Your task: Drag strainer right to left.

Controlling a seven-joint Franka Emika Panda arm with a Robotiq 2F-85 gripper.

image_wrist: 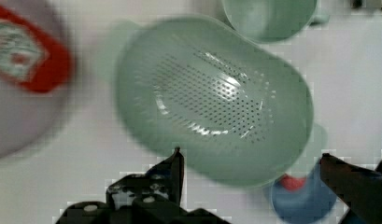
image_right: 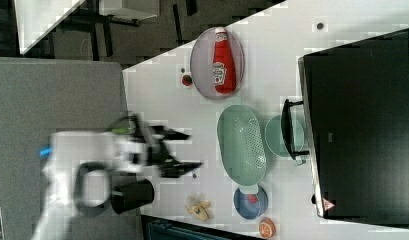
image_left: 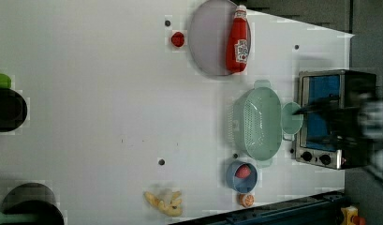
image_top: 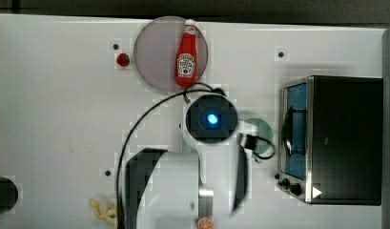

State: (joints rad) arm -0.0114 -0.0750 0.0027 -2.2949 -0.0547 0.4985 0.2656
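The strainer (image_left: 257, 123), a pale sage-green oval plastic colander, sits on the white worktop (image_left: 95, 117) between the grey plate (image_left: 209, 37) carrying a red ketchup bottle (image_left: 239, 40) and a small blue bowl (image_left: 240, 176), a pale-green cup (image_left: 291, 118) touching its side. The black gripper (image_wrist: 249, 161) hangs above it, jaws spread wide and holding nothing.

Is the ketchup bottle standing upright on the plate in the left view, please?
No, the ketchup bottle is lying on its side across the grey plate, with its white cap at the plate's rim.
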